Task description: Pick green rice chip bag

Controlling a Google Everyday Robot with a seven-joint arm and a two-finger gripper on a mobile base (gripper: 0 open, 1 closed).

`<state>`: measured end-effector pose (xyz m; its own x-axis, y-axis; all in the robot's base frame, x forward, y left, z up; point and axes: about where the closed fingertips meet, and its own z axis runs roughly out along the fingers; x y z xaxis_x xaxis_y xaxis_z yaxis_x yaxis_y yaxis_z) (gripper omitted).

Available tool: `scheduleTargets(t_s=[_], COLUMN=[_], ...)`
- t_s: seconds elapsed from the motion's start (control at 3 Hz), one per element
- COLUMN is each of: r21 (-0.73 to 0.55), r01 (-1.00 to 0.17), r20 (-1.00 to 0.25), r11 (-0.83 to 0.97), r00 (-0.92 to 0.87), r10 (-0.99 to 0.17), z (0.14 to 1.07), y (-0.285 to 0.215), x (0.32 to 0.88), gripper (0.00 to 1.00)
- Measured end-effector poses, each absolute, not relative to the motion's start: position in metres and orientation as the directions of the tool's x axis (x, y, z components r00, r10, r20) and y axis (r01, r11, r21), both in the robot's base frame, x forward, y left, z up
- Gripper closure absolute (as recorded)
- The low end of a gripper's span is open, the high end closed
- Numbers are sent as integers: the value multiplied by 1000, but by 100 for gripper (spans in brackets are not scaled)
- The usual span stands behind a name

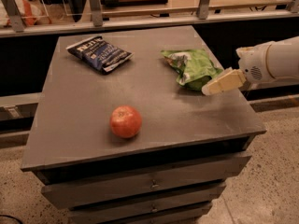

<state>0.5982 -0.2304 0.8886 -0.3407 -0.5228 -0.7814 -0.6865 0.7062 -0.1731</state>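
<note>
The green rice chip bag [192, 67] lies on the right part of the grey cabinet top [84, 101], wrinkled, with a white-silver patch at its far left end. My gripper [209, 90] comes in from the right on a white arm. Its cream fingers point left, with the tips right at the bag's near right edge, low over the top.
A dark blue chip bag [99, 53] lies at the back left. A red apple [125, 121] sits near the front middle. The cabinet has drawers [149, 183] below. A railing and glass barrier [140, 3] run behind it. Speckled floor lies to the right.
</note>
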Motion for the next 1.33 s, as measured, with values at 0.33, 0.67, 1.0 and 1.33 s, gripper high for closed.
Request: scheduleTargets(t_s=[0.33,0.67,1.0,1.33], r21=[-168,-173,-179,-153], r01=[-703,-718,-725,-735], r20=[-772,-761,-749,-751], r11=[691,674,666,660], r00=[-342,-337,-339,-348], r10=[-536,-554,-569,-561], z=[878,870,863,855], y=[-226,-224,-225,-218], x=[611,622,628,632], gripper=[0,0,0,16])
